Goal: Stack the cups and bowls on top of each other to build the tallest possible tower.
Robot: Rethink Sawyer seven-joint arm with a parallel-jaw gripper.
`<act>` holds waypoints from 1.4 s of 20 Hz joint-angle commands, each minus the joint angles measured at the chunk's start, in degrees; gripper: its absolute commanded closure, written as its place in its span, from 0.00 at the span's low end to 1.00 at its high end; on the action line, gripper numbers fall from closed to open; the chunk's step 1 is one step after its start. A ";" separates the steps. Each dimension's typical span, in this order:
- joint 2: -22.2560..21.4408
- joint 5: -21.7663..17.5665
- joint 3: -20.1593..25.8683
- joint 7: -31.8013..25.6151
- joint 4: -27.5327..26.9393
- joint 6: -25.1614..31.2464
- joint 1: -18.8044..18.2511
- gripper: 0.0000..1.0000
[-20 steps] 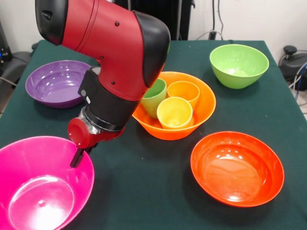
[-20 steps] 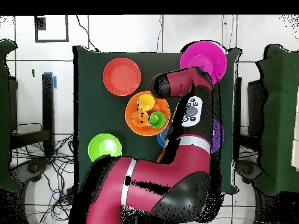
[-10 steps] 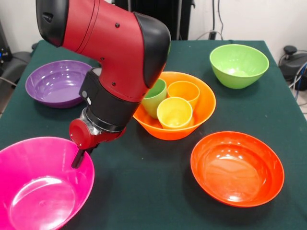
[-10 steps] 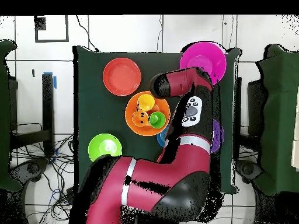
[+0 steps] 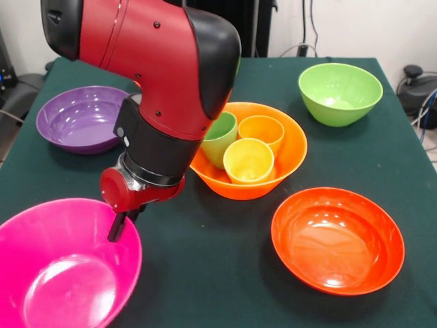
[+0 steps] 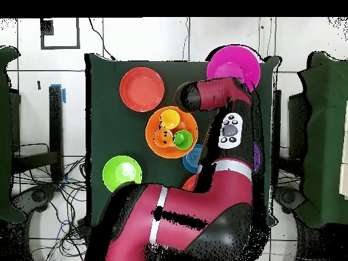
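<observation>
Gripper [image 5: 117, 228] of mine sits at the pink bowl's [image 5: 41, 225] rim; whether it grips, I cannot tell. Three cups [image 5: 248, 160] sit in the orange bowl [image 5: 293, 147].

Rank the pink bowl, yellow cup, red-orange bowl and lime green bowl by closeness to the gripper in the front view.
1. Pink bowl, at the gripper, lower left.
2. Yellow cup, centre, inside the light orange bowl.
3. Red-orange bowl, lower right.
4. Lime green bowl, upper right.
</observation>
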 commanded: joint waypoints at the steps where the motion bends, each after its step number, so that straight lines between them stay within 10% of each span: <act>1: -3.31 1.34 8.20 -2.90 4.38 1.35 -0.96 1.00; 28: -10.13 -0.84 4.59 1.06 11.23 1.66 1.39 1.00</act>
